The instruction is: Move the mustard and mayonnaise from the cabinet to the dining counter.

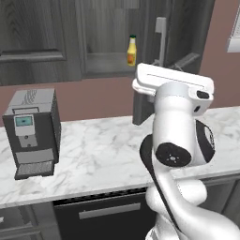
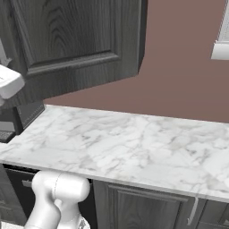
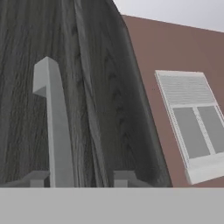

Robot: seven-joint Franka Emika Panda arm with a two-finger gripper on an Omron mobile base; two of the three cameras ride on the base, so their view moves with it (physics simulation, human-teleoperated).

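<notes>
Gripper [image 3: 83, 178] open around the cabinet [image 3: 100, 87] door's steel handle [image 3: 54, 127] (mustard [image 1: 132, 51] inside, left).

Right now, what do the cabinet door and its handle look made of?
The cabinet door looks like dark grey wood or a wood-look laminate: streaky grain, matte. Its handle looks like brushed steel: a pale grey, square-edged bar with a dull sheen.

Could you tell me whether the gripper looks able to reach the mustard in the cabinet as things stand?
Probably not yet. The gripper sits at the steel handle of the cabinet door, its jaws wide open around the bar. The mustard stands on the open shelf beyond, so the hand would have to back away and move round the door first.
</notes>
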